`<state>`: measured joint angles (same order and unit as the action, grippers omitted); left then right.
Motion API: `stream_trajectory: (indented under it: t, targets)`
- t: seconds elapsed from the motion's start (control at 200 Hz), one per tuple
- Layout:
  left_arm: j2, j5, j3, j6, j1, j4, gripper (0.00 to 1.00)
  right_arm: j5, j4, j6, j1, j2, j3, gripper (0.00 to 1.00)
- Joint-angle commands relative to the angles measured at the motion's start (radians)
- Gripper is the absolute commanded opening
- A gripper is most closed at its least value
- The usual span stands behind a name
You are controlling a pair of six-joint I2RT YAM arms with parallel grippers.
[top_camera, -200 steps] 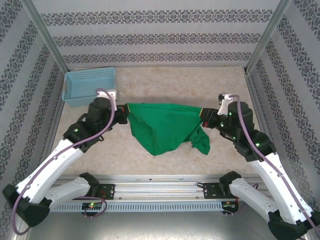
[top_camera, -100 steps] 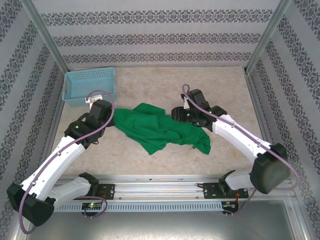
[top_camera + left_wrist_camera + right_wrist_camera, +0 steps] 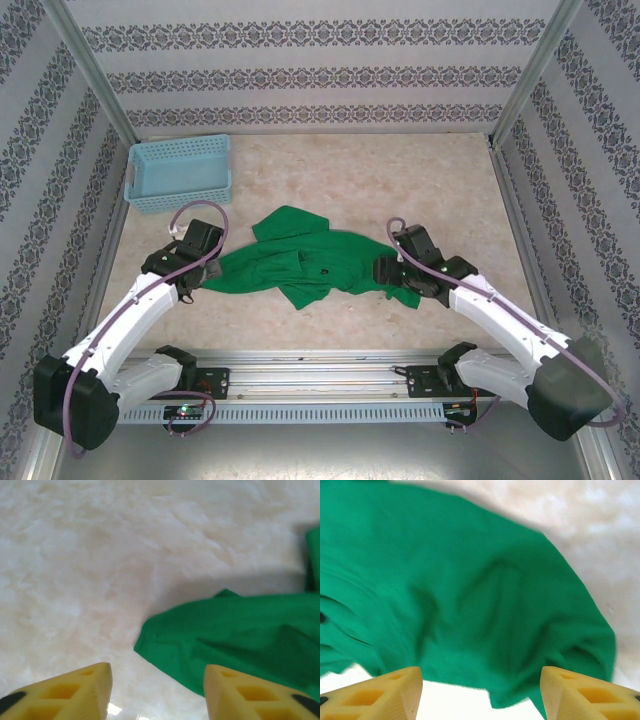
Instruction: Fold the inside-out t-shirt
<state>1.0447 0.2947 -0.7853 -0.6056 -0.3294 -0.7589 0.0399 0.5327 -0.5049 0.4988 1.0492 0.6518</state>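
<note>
From the top camera, the inside-out t-shirt [image 3: 310, 262] is lying crumpled in a wide green band on the table [image 3: 400, 180], well apart from the light blue basket [image 3: 180, 175] at the far left; the left gripper [image 3: 210, 268] is sitting at the cloth's left end and the right gripper [image 3: 385, 270] at its right end. In the left wrist view the left gripper [image 3: 157, 672] is holding its yellow fingers apart with nothing clamped — a rounded edge of the t-shirt [image 3: 240, 630] is lying on the pale table [image 3: 75, 555] just beyond them. In the right wrist view the right gripper [image 3: 481, 675] is likewise standing spread and gripping nothing, hovering over rumpled green t-shirt [image 3: 470, 595]; bare table [image 3: 600, 530] is showing at the upper right.
</note>
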Motion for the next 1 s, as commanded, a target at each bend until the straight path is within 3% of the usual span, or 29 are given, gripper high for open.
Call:
stream_trajectory:
  t: [0.0, 0.115, 0.29, 0.47, 0.639, 0.779, 0.994]
  targets:
    - [0.058, -0.145, -0.085, 0.053, -0.095, 0.035, 0.63, 0.077, 0.043, -0.088, -0.022, -0.061, -0.043, 0.65]
    - [0.174, -0.081, -0.142, 0.042, -0.248, 0.037, 0.72, 0.092, 0.035, -0.135, -0.051, -0.080, -0.071, 0.66]
    - [0.254, -0.153, -0.109, 0.089, -0.323, 0.209, 0.72, 0.056, -0.002, -0.162, -0.093, -0.067, -0.098, 0.66]
    - [0.361, -0.101, -0.123, 0.156, -0.361, 0.247, 0.79, 0.040, -0.017, -0.178, -0.101, -0.037, -0.105, 0.68]
    - [0.406, -0.059, -0.135, 0.167, -0.359, 0.253, 0.66, 0.018, -0.063, -0.189, -0.102, 0.017, -0.119, 0.70]
    - [0.417, -0.060, -0.129, 0.181, -0.357, 0.277, 0.50, -0.045, -0.136, -0.189, -0.101, 0.066, -0.115, 0.68]
    - [0.403, -0.063, -0.095, 0.187, -0.356, 0.300, 0.36, -0.060, -0.161, -0.196, -0.044, 0.104, -0.071, 0.66]
